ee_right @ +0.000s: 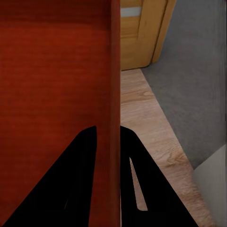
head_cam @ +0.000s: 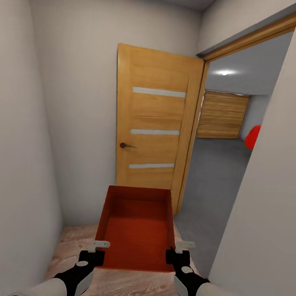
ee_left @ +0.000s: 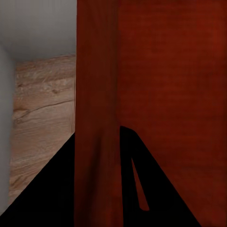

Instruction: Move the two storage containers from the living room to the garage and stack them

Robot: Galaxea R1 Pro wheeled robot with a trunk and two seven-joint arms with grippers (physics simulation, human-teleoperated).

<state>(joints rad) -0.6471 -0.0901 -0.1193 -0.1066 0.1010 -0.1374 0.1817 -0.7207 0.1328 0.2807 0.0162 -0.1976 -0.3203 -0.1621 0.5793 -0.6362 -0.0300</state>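
- Bin (head_cam: 136, 228): orange-red, open-topped, carried level between both arms above the wood-plank floor (head_cam: 122, 289), in a narrow hallway.
- Left gripper (head_cam: 97, 251): clamped on the bin's left wall (ee_left: 97, 118), one finger on each face.
- Right gripper (head_cam: 177, 254): likewise closed across the right wall (ee_right: 115, 94); opposed grips likely keep the load from tilting.
- Open wooden door (head_cam: 154, 130): beyond its frame lie grey concrete floor (head_cam: 212, 180) and part of a red car (head_cam: 253, 137), presumably the garage ahead.

I'm in a home hallway: plain white walls (head_cam: 28, 133), wood plank floor (head_cam: 122, 289), an open wooden door (head_cam: 151, 130) ahead, and a grey-floored garage (head_cam: 217, 181) with its slatted wooden door (head_cam: 222, 115) beyond.
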